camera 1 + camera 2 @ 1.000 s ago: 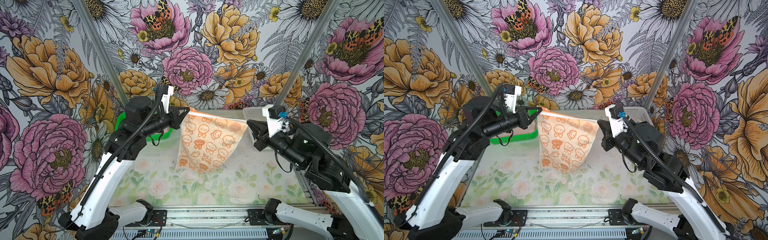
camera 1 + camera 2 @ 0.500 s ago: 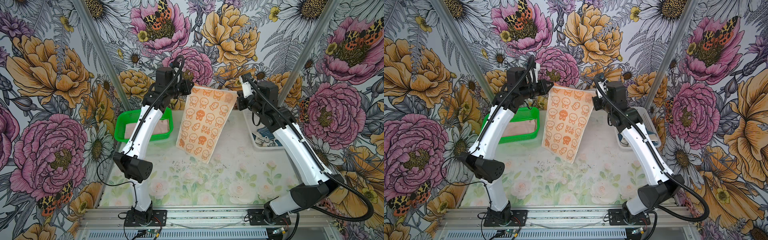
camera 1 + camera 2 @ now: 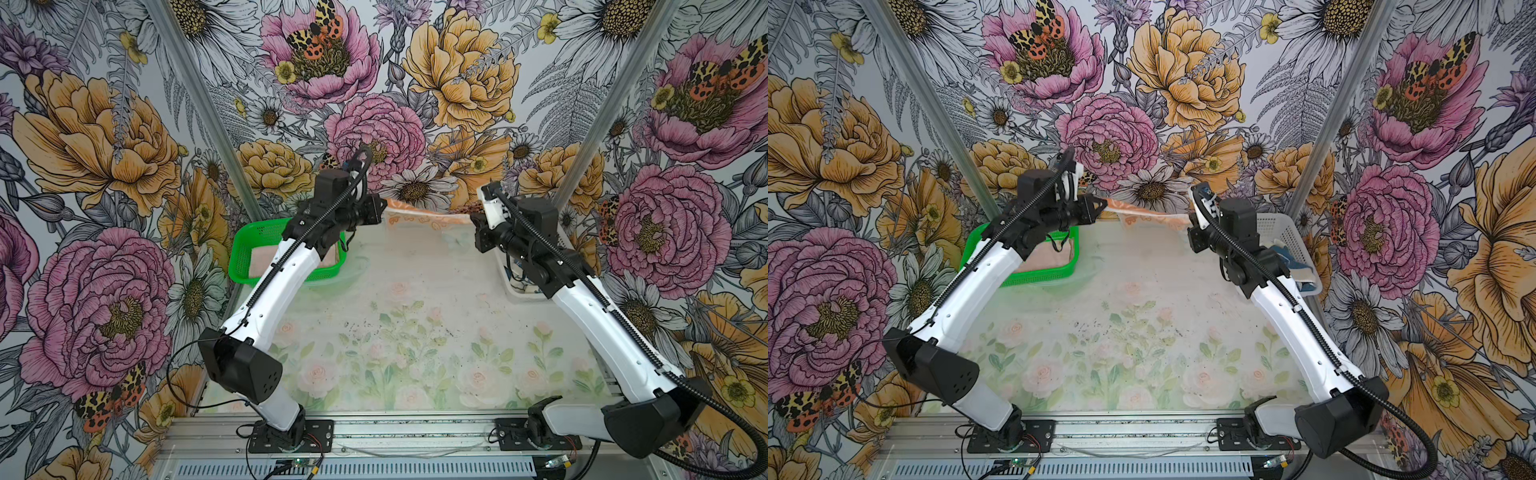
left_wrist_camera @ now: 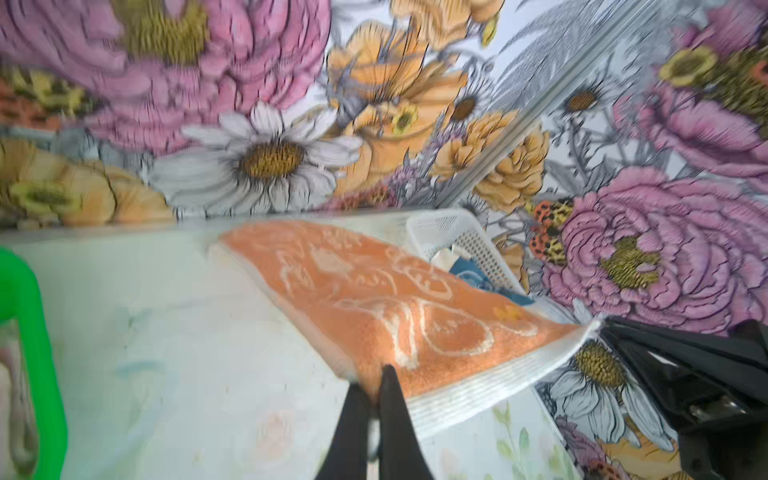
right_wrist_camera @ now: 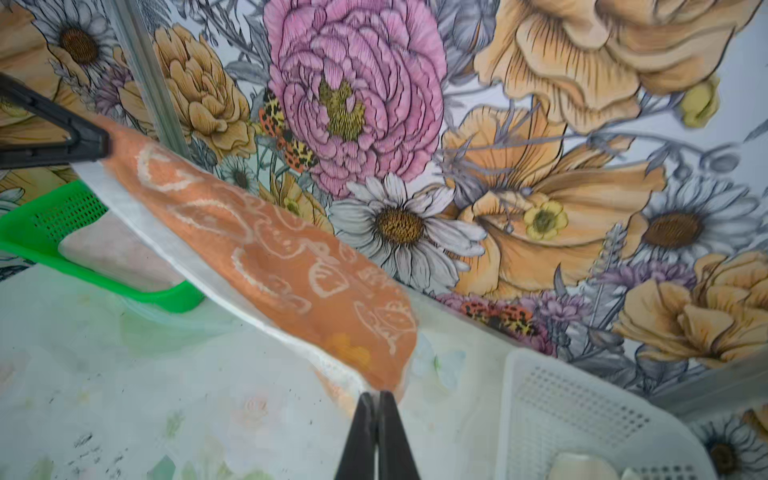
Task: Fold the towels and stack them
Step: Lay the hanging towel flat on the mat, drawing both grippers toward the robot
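In hand: the orange towel point(image 4: 374, 299), stretched unfolded along the tabletop's far edge. The left gripper point(image 4: 380, 374) and right gripper point(image 5: 377, 397) are each clamped on a corner. The pink towel point(image 5: 112, 253) lies in the green basket point(image 3: 245, 249) — apparently folded; the blue towel point(image 3: 1292, 258) sits crumpled in the white basket point(image 3: 1273, 224).

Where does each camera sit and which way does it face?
Both top views: above the front edge, looking down at the table; left arm, right arm show.
Left wrist: behind the left gripper, facing the white basket; shut jaws show.
Right wrist: behind the right gripper, facing the green basket; shut jaws show.
Shared: all show the orange towel held by both grippers.
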You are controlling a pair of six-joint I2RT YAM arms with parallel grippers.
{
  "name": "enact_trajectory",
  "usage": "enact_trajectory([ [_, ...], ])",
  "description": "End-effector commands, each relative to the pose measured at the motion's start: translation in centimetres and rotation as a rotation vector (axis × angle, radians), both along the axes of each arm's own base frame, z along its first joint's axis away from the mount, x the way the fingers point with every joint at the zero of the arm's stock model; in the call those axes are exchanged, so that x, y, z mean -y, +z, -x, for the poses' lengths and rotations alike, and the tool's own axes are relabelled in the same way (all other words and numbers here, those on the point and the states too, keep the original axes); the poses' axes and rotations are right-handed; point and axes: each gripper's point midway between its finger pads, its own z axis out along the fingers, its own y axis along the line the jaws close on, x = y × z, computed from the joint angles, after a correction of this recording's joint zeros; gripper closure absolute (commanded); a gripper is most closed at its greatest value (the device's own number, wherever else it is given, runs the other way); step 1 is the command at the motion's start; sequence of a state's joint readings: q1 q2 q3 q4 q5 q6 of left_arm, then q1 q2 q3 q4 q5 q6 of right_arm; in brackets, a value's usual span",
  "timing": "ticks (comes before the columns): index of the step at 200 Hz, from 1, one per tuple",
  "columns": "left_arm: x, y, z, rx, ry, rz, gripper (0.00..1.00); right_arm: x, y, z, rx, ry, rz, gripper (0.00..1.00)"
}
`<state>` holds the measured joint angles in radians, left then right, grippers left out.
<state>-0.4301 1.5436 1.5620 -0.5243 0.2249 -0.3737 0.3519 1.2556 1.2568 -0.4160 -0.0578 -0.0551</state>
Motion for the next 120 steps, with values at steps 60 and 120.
enact_trajectory([
  [60, -4.3, -22.1, 14.1, -0.295, 0.203, -0.139, 1.00, 1.4, -21.1, 11.0, -0.575, -0.184, -0.266, 1.00],
  [120, -5.5, -24.5, 19.5, -0.338, 0.276, -0.204, 1.00, 0.5, -24.6, 15.7, -0.720, -0.224, -0.272, 1.00],
])
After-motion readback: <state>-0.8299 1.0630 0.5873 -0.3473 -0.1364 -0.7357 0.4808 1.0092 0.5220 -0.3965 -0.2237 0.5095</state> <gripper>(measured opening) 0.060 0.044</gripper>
